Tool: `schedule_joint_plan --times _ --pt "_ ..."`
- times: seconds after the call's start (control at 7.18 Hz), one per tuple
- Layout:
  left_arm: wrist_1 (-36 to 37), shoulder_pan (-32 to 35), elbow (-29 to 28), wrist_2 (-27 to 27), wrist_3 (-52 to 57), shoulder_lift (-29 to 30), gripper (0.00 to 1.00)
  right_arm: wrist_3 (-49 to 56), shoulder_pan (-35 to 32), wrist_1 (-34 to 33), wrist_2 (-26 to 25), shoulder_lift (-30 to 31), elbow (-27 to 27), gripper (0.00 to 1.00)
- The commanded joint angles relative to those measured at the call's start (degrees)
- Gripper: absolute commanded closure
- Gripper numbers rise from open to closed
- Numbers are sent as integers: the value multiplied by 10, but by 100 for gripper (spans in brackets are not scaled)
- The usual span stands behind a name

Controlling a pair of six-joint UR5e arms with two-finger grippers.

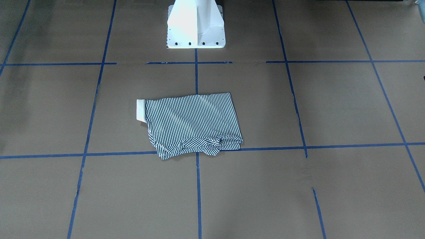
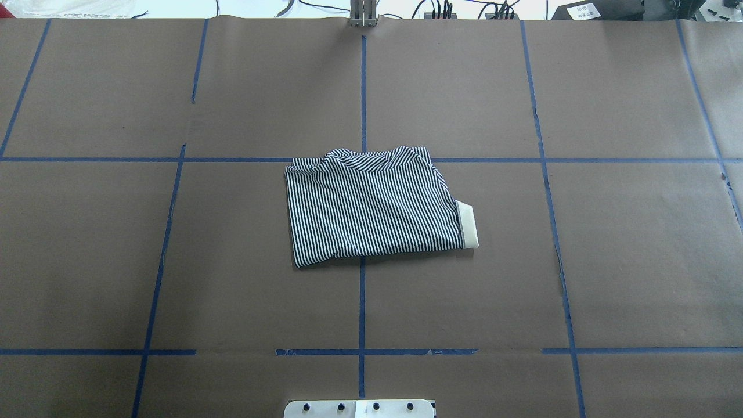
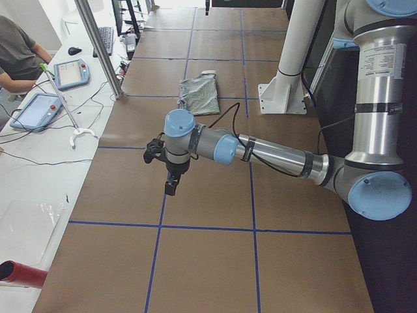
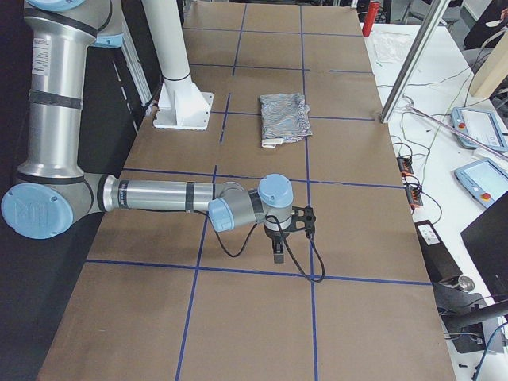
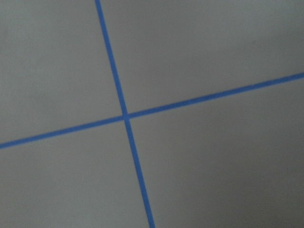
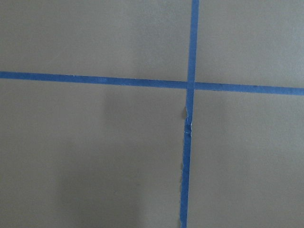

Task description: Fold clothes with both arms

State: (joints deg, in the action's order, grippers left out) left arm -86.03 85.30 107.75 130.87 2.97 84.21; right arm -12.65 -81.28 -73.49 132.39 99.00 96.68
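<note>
The striped shirt (image 2: 371,206) sits folded into a rough rectangle in the middle of the brown table (image 2: 116,261), straight out from the white base (image 1: 196,26). Its cream collar (image 2: 467,223) pokes out on the robot's right side, and the edge farthest from the robot is bunched and wrinkled. Nothing is touching it.

Both arms are well away from it. The left gripper (image 3: 171,186) hangs pointing down over bare paper toward the table's left end, with the shirt far behind it. The right gripper (image 4: 278,254) hangs the same way toward the right end, equally distant from the shirt. From these side angles I can't tell whether either gripper is open or closed. Each wrist camera shows only brown paper and a crossing of blue tape lines (image 5: 126,116). A person (image 3: 16,49) sits at the side bench.
</note>
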Motion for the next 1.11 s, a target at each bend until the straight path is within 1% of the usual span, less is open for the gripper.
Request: schedule_joint_plan --times 0.0,0.14,0.28,0.42,0.56,0.7,0.84,0.97 --pt "10 6 60 -25 5 -55 0 58 3 -13 1 10 5 0" --pt "11 17 50 -4 -22 -50 0 87 6 -34 1 7 9 0" --pt "6 21 34 34 -25 -52 0 127 -11 -79 2 1 20 0" --pt "-31 22 17 35 37 -55 0 136 -15 -143 1 -3 54 0" --pt "-48 23 0 35 47 -47 0 137 -26 -164 1 0 64 0" --pt "-49 25 4 32 10 -41 0 137 -29 -164 1 1 63 0" --pt "-25 27 4 23 -3 -21 0 137 -28 -165 1 -2 54 0" --pt "54 22 10 19 -3 7 0 137 -28 -165 0 -1 49 0"
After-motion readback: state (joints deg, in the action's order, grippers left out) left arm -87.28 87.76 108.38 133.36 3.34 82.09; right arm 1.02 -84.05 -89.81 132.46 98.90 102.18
